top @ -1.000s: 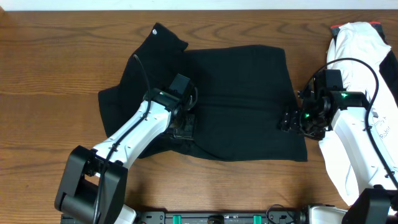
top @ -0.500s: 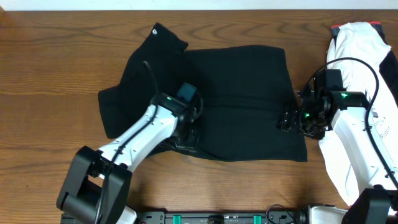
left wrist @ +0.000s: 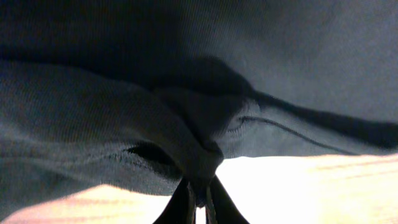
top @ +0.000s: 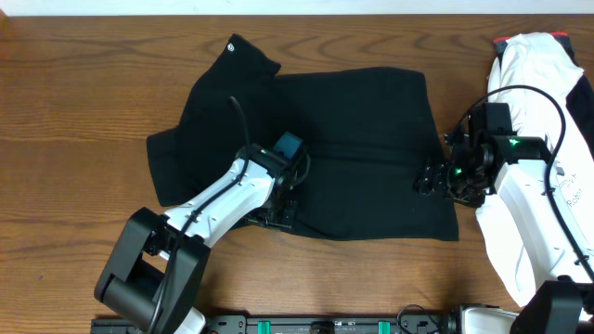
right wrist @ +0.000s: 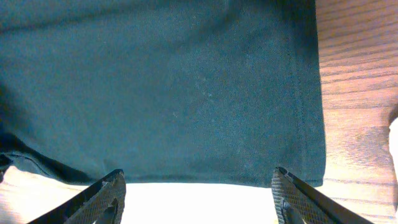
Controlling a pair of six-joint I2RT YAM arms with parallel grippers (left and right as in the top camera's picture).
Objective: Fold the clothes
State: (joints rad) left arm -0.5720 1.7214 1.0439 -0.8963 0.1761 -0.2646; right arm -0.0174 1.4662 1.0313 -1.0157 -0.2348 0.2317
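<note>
The black T-shirt (top: 353, 139) lies spread across the middle of the wooden table, a sleeve pointing to the far left. My left gripper (top: 281, 213) is at the shirt's near edge, left of centre. In the left wrist view this gripper (left wrist: 199, 194) is shut on a pinched bunch of the shirt's black fabric (left wrist: 186, 124), which rises in folds above the table. My right gripper (top: 429, 179) rests at the shirt's right edge. Its fingers (right wrist: 106, 196) stand wide open over the shirt's hem (right wrist: 205, 177) with nothing between them.
A white garment (top: 531, 65) lies along the right side of the table, partly under my right arm. Bare wood (top: 74, 102) shows to the left of the shirt and along the near edge.
My left gripper has moved towards the shirt's near edge and shut on the fabric. The right arm has not moved.
</note>
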